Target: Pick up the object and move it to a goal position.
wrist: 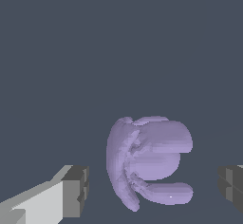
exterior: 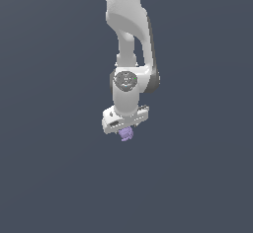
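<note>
The object (wrist: 151, 161) is a pale purple, lumpy blob with knobbly lobes. In the wrist view it lies between my two dark finger pads (wrist: 76, 190), with a gap showing on each side. My gripper (wrist: 153, 189) is open around it and does not touch it. In the exterior view the white arm points straight down, and the blob (exterior: 126, 135) shows just under the gripper (exterior: 125, 130), whose fingers are mostly hidden by the hand.
A plain dark grey-blue surface (exterior: 49, 177) fills both views. No other objects, edges or goal marker show.
</note>
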You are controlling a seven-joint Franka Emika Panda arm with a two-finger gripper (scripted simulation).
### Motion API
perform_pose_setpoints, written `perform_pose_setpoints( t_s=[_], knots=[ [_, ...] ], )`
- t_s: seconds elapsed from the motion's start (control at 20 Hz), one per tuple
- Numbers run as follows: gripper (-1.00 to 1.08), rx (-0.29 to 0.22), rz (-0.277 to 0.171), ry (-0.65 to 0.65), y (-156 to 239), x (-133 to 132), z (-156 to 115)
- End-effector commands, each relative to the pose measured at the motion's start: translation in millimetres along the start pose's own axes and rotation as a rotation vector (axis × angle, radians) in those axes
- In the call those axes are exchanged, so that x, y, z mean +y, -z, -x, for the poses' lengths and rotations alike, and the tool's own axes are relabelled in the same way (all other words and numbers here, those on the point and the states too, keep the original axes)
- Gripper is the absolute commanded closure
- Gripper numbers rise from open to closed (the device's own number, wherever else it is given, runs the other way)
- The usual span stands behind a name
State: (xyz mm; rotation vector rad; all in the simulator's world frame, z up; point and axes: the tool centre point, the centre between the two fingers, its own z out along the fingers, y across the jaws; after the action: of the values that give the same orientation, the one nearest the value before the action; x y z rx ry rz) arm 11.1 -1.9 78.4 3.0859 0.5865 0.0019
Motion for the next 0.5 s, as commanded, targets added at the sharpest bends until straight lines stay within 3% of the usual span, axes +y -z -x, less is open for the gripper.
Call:
perform_pose_setpoints(
  t_s=[0.0, 0.45],
  knots=[
    [-0.92, -0.001, -0.001, 0.001, -12, 0, 1],
    [-0.92, -0.001, -0.001, 0.004, -39, 0, 0]
  ],
)
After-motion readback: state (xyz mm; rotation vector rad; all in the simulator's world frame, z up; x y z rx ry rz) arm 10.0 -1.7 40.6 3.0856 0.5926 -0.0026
